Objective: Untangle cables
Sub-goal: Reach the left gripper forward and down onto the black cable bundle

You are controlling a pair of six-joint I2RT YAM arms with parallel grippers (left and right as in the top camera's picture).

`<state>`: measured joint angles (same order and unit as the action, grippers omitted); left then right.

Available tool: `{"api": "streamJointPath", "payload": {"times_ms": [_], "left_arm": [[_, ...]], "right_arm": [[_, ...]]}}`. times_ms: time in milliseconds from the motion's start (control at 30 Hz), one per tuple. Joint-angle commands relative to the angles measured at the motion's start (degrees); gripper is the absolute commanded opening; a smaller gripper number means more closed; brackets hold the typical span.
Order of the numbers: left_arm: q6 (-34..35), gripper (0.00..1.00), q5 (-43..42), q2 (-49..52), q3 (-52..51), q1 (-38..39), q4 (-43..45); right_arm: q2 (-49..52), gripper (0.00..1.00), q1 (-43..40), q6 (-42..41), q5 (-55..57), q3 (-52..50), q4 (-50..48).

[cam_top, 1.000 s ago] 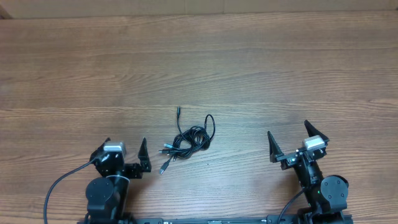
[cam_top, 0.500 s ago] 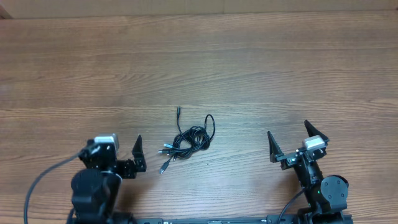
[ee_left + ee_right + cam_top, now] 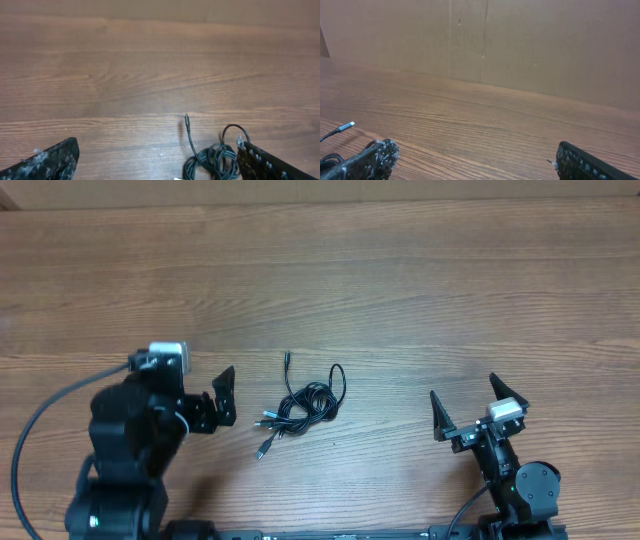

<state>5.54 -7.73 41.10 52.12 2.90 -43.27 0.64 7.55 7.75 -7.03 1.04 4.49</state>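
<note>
Since the cables [image 3: 303, 406] lie in one small knot mid-bench [image 3: 400, 300], nothing is gripped yet. The left pincer [image 3: 157, 146] is spread wide and empty, aimed at the knot, likely lining up a grab. The right pincer [image 3: 463, 387] is also spread and empty, well apart.

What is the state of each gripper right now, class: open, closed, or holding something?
Left gripper: open, holding nothing.
Right gripper: open, holding nothing.
</note>
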Motion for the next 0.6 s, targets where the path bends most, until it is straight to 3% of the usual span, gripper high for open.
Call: {"api": "streamJointPath", "payload": {"times_ms": [0, 333, 567], "left_arm": [[-1.6, 1.0, -3.4, 4.9, 4.8, -0.2, -2.6], [-9.4, 1.0, -5.2, 23.1, 17.9, 6.7, -15.7], [-9.8, 1.0, 7.0, 34.1, 22.3, 18.4, -19.7]], "right_arm": [[-0.3, 1.0, 0.2, 0.2, 0.5, -0.6, -0.2], [-0.3, 1.0, 0.2, 0.2, 0.5, -0.5, -0.2], [-0.3, 1.0, 0.2, 0.2, 0.5, -0.6, -0.2]]}}
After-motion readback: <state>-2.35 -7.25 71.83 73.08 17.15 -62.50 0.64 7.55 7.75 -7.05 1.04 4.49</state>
